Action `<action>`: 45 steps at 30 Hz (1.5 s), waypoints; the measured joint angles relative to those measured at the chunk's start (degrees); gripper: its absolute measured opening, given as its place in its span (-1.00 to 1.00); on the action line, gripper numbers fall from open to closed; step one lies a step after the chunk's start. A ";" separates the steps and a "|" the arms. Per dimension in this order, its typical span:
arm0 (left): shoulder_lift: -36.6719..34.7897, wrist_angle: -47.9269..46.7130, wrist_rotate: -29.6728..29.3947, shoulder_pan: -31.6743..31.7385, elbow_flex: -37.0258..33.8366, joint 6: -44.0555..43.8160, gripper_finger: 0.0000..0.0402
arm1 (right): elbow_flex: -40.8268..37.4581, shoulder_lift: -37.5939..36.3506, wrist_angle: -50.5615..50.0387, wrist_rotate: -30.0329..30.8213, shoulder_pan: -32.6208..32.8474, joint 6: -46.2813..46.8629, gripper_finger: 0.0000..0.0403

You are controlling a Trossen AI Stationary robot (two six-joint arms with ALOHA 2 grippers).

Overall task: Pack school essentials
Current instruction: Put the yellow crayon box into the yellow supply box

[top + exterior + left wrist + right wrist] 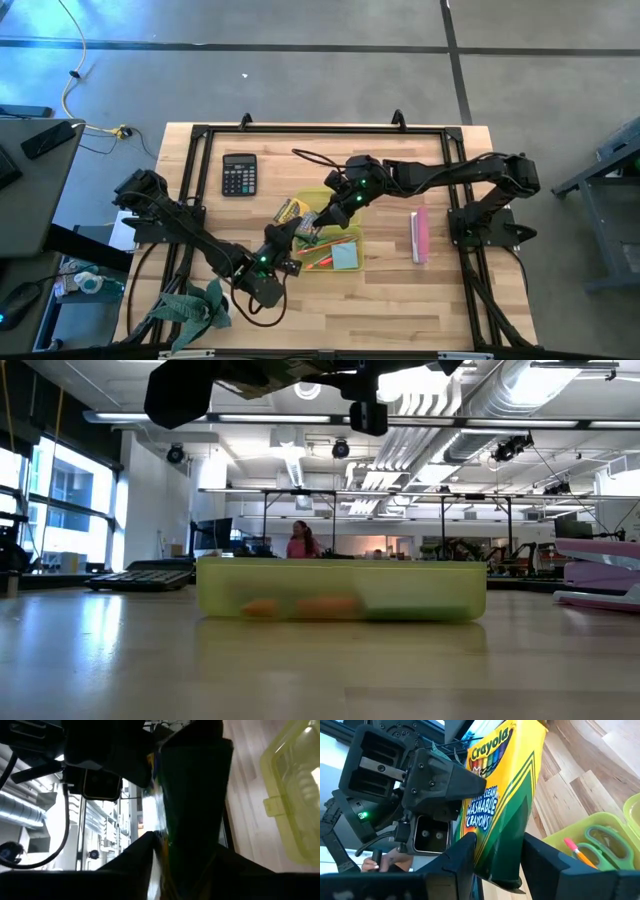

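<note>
Evidently the crayon box (497, 800) is clamped in the left gripper jaws above the open case (335, 252); the right gripper jaws flank it for passing, their grip unclear.

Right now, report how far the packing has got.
Done: scissors, pencils and blue sticky-note pad lie in the yellow-green case. In hand: left gripper grips the crayon box above it, right gripper alongside. Left: crayons into the case.
</note>
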 joint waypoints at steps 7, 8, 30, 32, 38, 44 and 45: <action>0.00 -0.02 1.41 -0.02 0.02 -3.13 -0.07 | 0.00 0.01 -0.04 -0.01 0.02 -1.80 -0.32; 0.00 -0.02 1.24 -0.02 0.02 -4.44 -0.04 | 0.00 0.00 -0.10 -0.01 0.02 -2.33 -0.32; -0.02 0.09 -3.46 -0.11 0.02 -10.59 0.02 | 0.04 -1.33 -2.39 0.02 -0.60 -7.08 -0.53; -0.02 0.22 -3.55 -0.11 0.04 -12.25 0.02 | 0.04 -2.22 -2.65 0.23 -1.03 -7.34 -0.53; -0.02 5.75 -3.49 -0.08 0.04 -12.87 0.05 | 0.09 -4.44 -6.16 1.64 -2.04 -8.93 -0.53; -0.02 8.69 -3.54 0.24 0.02 -10.84 0.06 | 0.09 -4.59 -6.59 1.57 -2.07 -9.18 -0.53; -0.02 8.72 -3.53 0.26 0.02 -10.80 0.06 | 0.09 -4.59 -6.71 1.59 -2.10 -9.45 -0.53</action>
